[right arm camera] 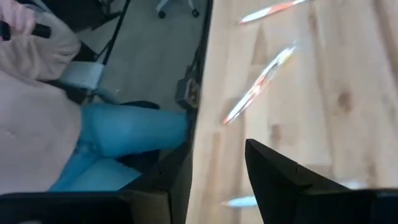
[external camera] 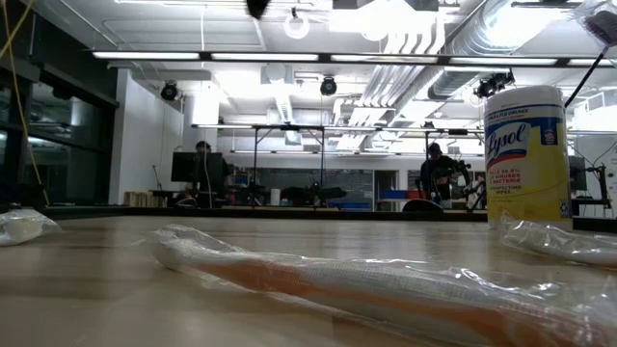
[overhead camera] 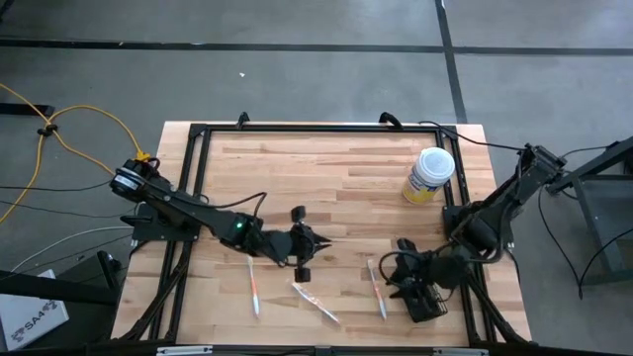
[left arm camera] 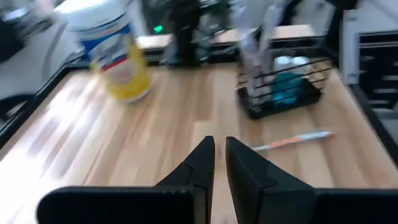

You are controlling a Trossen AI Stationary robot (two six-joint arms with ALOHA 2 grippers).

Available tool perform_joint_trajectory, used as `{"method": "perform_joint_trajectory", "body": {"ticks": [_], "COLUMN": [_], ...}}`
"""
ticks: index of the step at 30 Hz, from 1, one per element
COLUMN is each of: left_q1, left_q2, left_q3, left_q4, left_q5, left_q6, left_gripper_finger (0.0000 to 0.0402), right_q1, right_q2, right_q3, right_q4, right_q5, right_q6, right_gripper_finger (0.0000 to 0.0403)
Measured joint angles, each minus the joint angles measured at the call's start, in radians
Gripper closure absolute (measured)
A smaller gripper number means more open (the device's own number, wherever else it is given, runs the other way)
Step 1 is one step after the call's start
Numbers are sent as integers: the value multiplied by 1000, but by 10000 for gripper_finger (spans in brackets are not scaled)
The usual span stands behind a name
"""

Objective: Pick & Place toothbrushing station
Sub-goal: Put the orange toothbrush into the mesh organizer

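Note:
The black wire-mesh basket (overhead camera: 427,300) stands at the table's near right; in the left wrist view (left arm camera: 283,93) it holds blue and white things and looks tilted. My right gripper (overhead camera: 406,269) is part open high above the basket's far left end; its own view looks past the table's near edge and does not show the basket. My left gripper (left arm camera: 219,155) is shut and empty above the table's middle (overhead camera: 318,242), pointing toward the basket. Three wrapped toothbrushes (overhead camera: 253,287) (overhead camera: 316,302) (overhead camera: 377,288) lie flat along the near side. My right gripper is part open well above the basket's far left end (overhead camera: 415,285). No finger touches the basket.
A yellow canister with a white lid (overhead camera: 428,175) stands at the far right, also in the low view (external camera: 525,154). A black frame (overhead camera: 316,129) runs around the table. A person in blue trousers (right arm camera: 124,137) sits at the table's near edge.

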Motion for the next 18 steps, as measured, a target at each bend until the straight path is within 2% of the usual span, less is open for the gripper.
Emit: {"method": "perform_joint_trajectory", "body": {"ticks": [5, 12, 15, 18], "left_q1": [-66, -179, -228, -266], "left_q2": [-12, -14, -15, -15], "left_q3": [0, 0, 0, 0], "left_q4": [-135, -200, -292, -402], "left_q5": [-152, -230, -308, -328], "left_q6": [-191, -499, -648, -841], "left_gripper_finger": [369, 369, 369, 369], "right_q1": [-62, -105, -110, -110], "right_q2": [0, 0, 0, 0], "right_q3": [0, 0, 0, 0], "right_q4": [1, 0, 0, 0], "right_q5": [-1, -2, -2, -2], "right_q6": [-80, -159, -198, -235], "right_gripper_finger": [264, 264, 264, 264]}}
